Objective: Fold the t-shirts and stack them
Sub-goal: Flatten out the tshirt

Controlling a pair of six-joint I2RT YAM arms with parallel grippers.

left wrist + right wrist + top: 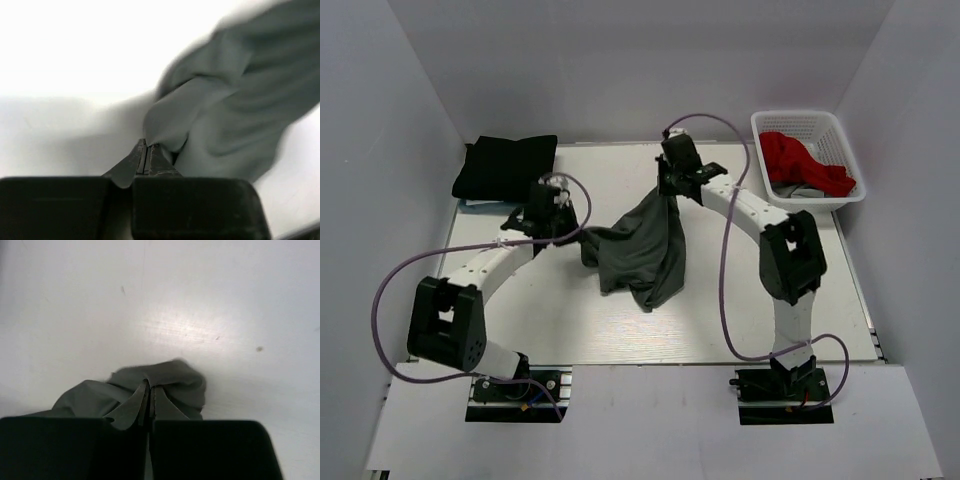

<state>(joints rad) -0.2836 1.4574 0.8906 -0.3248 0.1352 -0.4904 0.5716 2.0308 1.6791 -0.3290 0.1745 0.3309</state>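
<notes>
Over the middle of the tabletop [620,330], you've got the dark grey t-shirt [645,250] pinched from both ends.

Your right jaws are clamped on a bunched bit of it at the far side, so it hangs off them like a little tent and spills onto the tabletop nearer you; the right wrist view shows grey cloth squeezed right at the tips. Your left jaws are closed tight on a fold at the shirt's left edge, lower down, with cloth bulging just past the tips in the left wrist view. The black t-shirt [505,165] sits folded at the far left corner, well apart from the grey one. The red t-shirt [800,160] lies crumpled in the white basket [850,160] at the far right, with a bit of grey cloth under it.
</notes>
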